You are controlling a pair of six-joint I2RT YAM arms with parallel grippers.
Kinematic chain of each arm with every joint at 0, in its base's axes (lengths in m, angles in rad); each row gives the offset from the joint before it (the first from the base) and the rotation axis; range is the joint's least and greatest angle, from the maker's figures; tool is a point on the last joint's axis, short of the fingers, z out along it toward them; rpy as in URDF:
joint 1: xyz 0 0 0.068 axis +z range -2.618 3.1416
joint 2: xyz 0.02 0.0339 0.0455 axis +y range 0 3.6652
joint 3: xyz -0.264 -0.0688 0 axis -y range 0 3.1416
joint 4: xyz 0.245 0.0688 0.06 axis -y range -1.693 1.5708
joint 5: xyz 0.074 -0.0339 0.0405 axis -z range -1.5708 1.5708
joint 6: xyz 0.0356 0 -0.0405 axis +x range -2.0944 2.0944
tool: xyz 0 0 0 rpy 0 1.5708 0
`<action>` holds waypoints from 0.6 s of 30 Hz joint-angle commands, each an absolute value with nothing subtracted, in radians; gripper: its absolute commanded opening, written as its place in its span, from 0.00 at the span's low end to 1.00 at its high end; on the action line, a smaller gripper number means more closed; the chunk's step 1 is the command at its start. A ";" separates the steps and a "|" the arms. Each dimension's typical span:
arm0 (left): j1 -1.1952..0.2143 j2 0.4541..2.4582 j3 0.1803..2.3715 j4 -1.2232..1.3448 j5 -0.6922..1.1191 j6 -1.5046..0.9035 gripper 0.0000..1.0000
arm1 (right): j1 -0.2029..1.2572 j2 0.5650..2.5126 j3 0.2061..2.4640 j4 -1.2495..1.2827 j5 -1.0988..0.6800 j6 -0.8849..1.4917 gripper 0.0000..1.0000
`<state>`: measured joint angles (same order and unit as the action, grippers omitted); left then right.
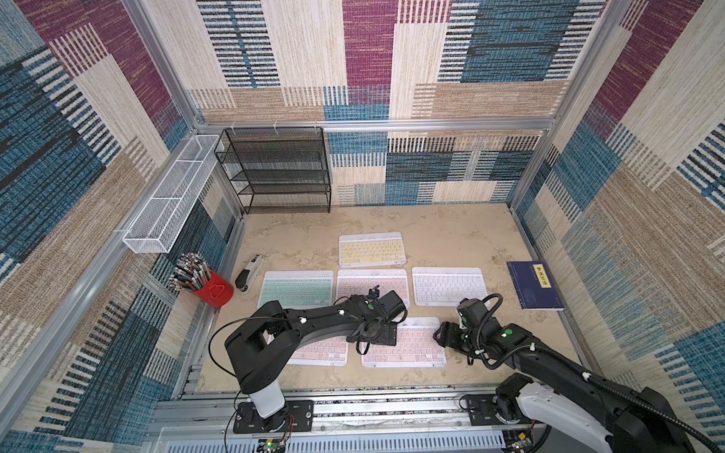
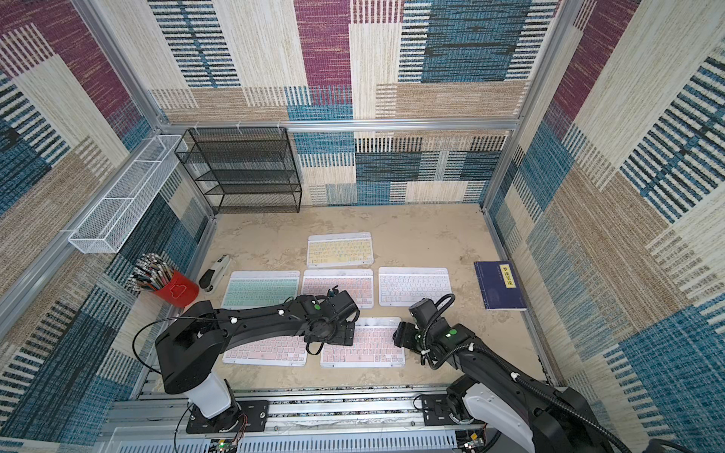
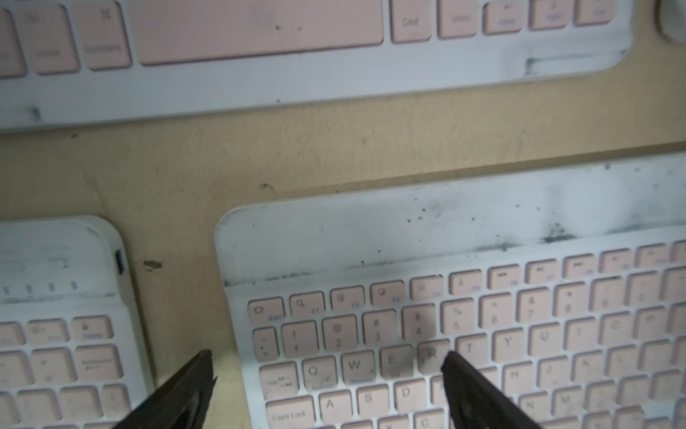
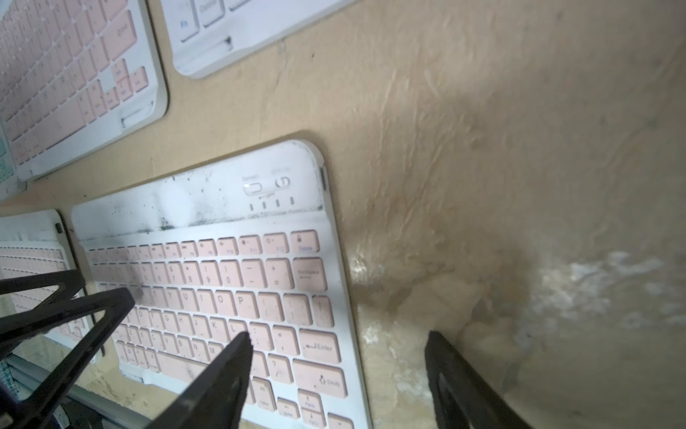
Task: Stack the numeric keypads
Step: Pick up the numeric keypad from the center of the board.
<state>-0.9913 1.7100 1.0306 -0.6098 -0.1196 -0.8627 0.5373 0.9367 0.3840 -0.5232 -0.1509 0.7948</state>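
Keypad (image 1: 412, 349), pink-keyed, white rectangular frame, lies flat on beige desk (image 1: 451, 235); left pincer (image 3: 326, 362) spread over its left edge, right pincer (image 4: 339, 338) spread over its right edge, neither gripping

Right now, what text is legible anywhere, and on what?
"Caps Lock": front pink keypad nearer the blue book
"Q", "W", "E": same keypad
"Enter": same keypad
"Shift": same keypad
"Command": centre pink keypad
Book's yellow label: characters too small to read.
Remaining legends: blurred or too small.

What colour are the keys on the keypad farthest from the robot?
Pale yellow, on the rear keypad; clearest in a top view.
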 commanded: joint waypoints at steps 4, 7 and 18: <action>-0.991 1.687 1.004 -0.610 -0.089 -0.882 0.99 | 0.538 0.956 0.363 -0.479 -0.211 0.777 0.74; -0.991 1.676 0.976 -0.561 -0.046 -0.884 0.99 | 0.538 0.957 0.352 -0.461 -0.225 0.775 0.74; -0.993 1.650 0.908 -0.443 0.076 -0.899 0.98 | 0.538 0.976 0.350 -0.449 -0.249 0.769 0.74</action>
